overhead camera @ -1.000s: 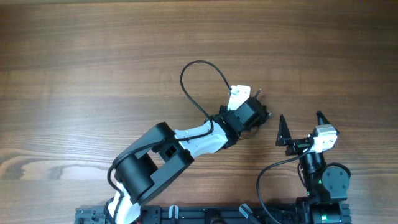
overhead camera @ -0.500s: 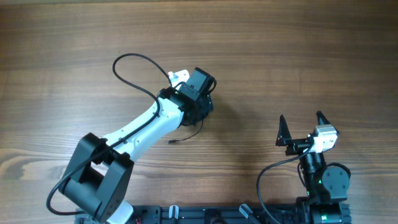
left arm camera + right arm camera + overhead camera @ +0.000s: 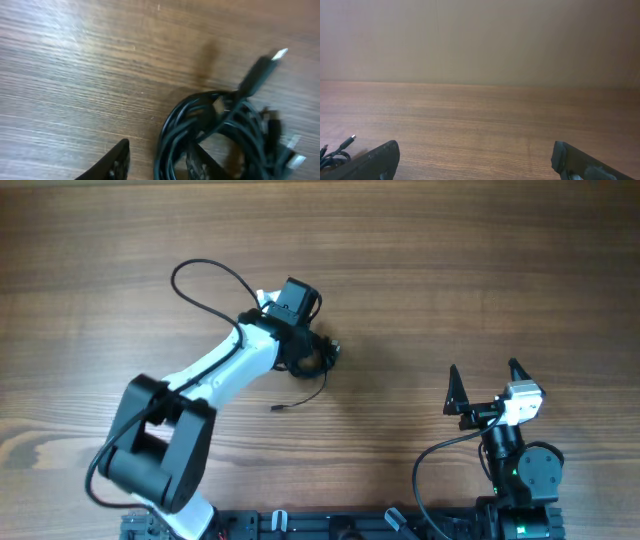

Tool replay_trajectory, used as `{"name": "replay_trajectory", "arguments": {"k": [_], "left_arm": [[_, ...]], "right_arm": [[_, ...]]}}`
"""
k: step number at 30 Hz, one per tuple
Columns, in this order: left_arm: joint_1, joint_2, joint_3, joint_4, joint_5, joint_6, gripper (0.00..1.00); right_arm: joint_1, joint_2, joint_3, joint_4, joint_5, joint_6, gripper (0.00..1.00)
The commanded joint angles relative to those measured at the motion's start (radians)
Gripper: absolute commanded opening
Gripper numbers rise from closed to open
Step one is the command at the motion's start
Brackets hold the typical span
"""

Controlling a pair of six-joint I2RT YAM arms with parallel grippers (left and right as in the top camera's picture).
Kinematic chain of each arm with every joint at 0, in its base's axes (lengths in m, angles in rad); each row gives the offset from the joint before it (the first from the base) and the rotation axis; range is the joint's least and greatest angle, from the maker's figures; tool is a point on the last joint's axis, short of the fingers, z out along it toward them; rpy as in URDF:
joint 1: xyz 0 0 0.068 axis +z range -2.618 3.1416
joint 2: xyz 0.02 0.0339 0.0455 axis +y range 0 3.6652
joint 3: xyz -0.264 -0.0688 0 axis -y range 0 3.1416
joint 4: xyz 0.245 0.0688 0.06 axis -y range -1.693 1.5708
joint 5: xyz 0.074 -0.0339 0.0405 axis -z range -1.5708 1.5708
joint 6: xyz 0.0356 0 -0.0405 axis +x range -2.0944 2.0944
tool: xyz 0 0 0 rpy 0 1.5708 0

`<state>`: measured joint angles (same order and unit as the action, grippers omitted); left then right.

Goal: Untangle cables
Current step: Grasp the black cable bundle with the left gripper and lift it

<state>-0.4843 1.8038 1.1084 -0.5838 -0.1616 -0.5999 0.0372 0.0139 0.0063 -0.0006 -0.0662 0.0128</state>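
Cables [image 3: 220, 125] bunched near tabletop [image 3: 520, 260] middle. One loose end [image 3: 277, 409] trails to 7 o'clock. Left jaws straddle loop at bunch edge, closing, not yet pinching it; blur hides touch. Rest of bunch lies 2 o'clock from them. Right jaws wide open, empty, well apart at 3 o'clock. Left arm [image 3: 225, 365] nearer.

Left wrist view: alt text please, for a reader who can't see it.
A blurred bunch of thin black cables fills the lower right against a wooden table, one plug pointing to the upper right. The left pincer straddles a loop at the bottom edge; it is not gripping it yet.
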Motion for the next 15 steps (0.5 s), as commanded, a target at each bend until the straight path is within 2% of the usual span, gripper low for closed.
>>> {"name": "replay_trajectory", "arguments": {"k": [1,6,9,10,12,15], "left_arm": [[0.001,0.051,-0.013,0.004,0.016,0.02,0.37],[0.001,0.072,-0.013,0.012,0.016,0.019,0.31],[0.0,0.101,-0.013,0.023,0.016,0.018,0.23],[-0.001,0.114,-0.013,0.023,0.016,0.016,0.18],[-0.001,0.128,-0.013,0.023,0.016,0.016,0.04],[0.001,0.12,-0.009,0.022,0.011,0.017,0.04]], "right_arm": [[-0.003,-0.005,-0.001,0.002,0.007,-0.01,1.0],[-0.003,-0.005,-0.001,0.002,0.007,-0.01,1.0],[-0.003,-0.005,-0.001,0.002,0.007,-0.01,1.0],[-0.003,-0.005,-0.001,0.002,0.007,-0.01,1.0],[-0.003,-0.005,-0.001,0.002,0.007,-0.01,1.0],[-0.003,-0.005,-0.001,0.002,0.007,-0.01,1.0]]}}
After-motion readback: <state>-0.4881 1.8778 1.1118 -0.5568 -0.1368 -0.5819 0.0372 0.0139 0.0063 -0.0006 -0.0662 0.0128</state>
